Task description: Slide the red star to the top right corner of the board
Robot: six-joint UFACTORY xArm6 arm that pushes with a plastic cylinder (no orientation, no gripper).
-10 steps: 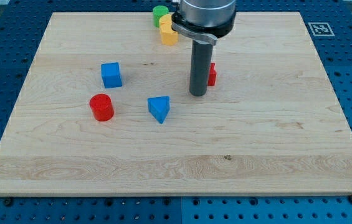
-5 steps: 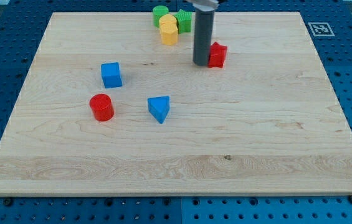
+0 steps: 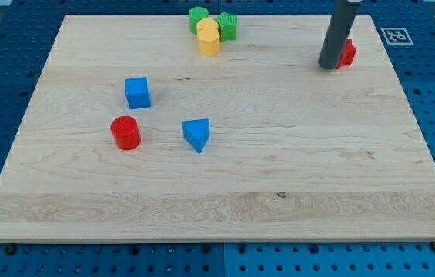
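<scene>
One red star (image 3: 347,53), my tip (image 3: 328,67) touching

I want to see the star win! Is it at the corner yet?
Nearly! The red star already sits far up on the view's right side of the board. My tip is right against its left side, pushing. What's left: a short slide up and right into the top right corner, near the black-and-white marker.
</scene>
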